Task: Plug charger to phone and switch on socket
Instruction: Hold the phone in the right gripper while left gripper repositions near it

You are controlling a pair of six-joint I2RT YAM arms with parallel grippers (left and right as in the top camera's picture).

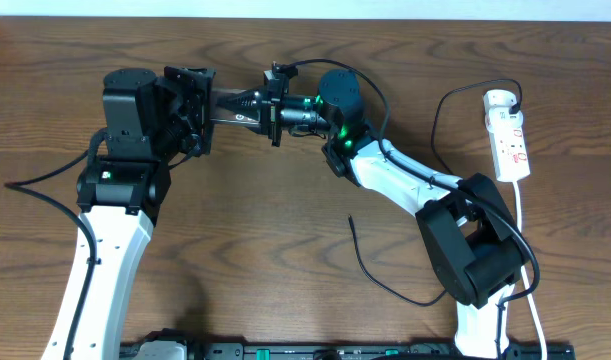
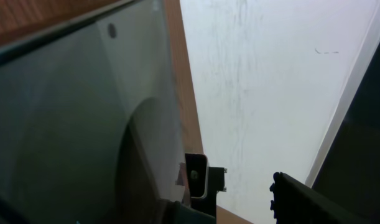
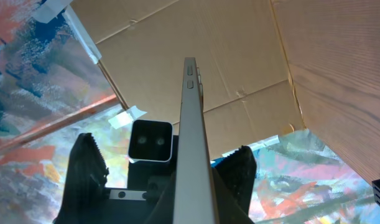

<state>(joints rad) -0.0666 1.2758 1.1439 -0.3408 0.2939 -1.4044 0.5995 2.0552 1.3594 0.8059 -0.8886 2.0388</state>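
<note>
The phone (image 1: 241,108) is held off the table between the two arms. My right gripper (image 1: 269,106) is shut on it; in the right wrist view the phone (image 3: 193,137) runs edge-on up the middle, with my fingers (image 3: 193,208) hugging it at the bottom. My left gripper (image 1: 211,108) faces it, open, one finger on each side of the phone (image 3: 84,177). The left wrist view shows the phone's face (image 2: 65,124) close up and one free finger (image 2: 292,199). The charger cable (image 1: 385,282) lies on the table with its tip (image 1: 350,218) free. Its plug (image 1: 512,98) is in the socket (image 1: 508,140).
The socket's white cord (image 1: 530,265) runs down the right side past the right arm's base (image 1: 475,250). The charger cable loops (image 1: 437,120) near the right arm's white link. The left arm's base (image 1: 120,180) stands at the left.
</note>
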